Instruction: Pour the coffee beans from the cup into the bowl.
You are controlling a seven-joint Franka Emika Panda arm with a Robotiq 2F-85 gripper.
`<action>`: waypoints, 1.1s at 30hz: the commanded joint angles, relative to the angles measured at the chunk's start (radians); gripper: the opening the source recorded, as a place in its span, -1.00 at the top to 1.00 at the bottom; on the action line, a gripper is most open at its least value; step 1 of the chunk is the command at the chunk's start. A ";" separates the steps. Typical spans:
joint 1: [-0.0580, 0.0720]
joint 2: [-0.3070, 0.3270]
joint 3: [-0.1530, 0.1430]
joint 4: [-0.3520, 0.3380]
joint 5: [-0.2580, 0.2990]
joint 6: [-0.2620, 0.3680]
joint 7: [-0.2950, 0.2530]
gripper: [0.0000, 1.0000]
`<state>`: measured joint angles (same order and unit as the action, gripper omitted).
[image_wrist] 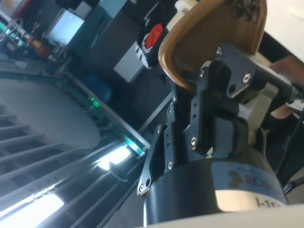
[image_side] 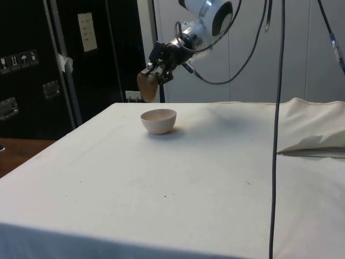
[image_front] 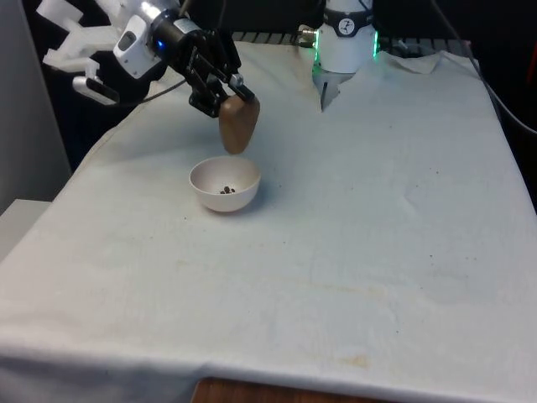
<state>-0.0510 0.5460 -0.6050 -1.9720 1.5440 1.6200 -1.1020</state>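
Note:
My gripper (image_front: 226,94) is shut on a brown cup (image_front: 238,124), which it holds tipped over, mouth down, just above a white bowl (image_front: 224,184). A few dark coffee beans (image_front: 227,190) lie in the bottom of the bowl. From the side the cup (image_side: 147,86) hangs over the far rim of the bowl (image_side: 158,120), held by the gripper (image_side: 156,70). In the wrist view the cup (image_wrist: 209,38) sits between the black fingers (image_wrist: 228,80), with beans (image_wrist: 244,7) at its mouth.
The bowl stands on a table under a white cloth (image_front: 352,235), toward the front view's left. The robot's white base (image_front: 346,42) is at the far end. A black cable (image_side: 277,129) hangs down in the side view, next to a fold of cloth (image_side: 312,129).

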 commanded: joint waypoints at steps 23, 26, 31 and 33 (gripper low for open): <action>-0.006 0.063 -0.055 0.017 0.091 -0.157 0.022 0.96; -0.005 0.063 -0.060 0.020 0.089 -0.158 0.026 0.96; -0.005 0.063 -0.073 0.025 0.085 -0.158 0.036 0.96; -0.002 0.060 -0.075 0.020 0.093 -0.153 0.028 0.96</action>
<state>-0.0530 0.6060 -0.6800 -1.9520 1.6370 1.4670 -1.0740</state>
